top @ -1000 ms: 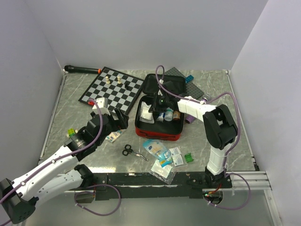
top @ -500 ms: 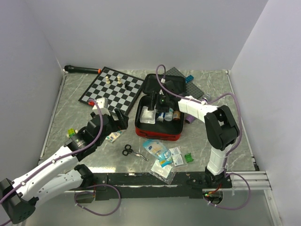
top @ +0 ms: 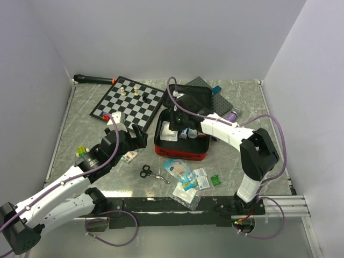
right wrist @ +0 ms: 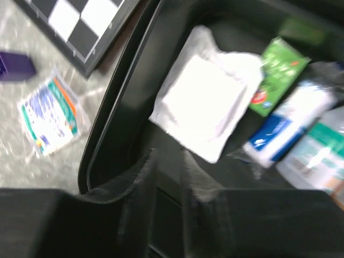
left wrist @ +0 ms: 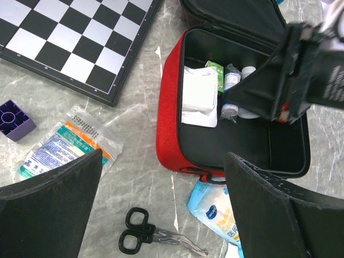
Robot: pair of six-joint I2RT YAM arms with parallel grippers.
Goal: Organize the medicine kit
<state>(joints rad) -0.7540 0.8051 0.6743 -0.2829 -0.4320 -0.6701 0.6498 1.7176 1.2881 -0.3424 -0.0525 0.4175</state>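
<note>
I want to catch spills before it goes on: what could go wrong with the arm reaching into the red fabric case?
1. The right gripper reaches into the soft red fabric zip case, beside the white gauze packet and small bottles; a sweep could knock them.
2. Its purple cable loops by the open black lid and might snag.
3. The open left gripper sits near the case's left wall; the arms could collide.

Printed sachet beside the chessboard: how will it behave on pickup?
The sachet looks thin, glossy plastic: probably light and floppy. Lying flat on the smooth table, it will likely slide when nudged, giving little edge to pinch.
</note>
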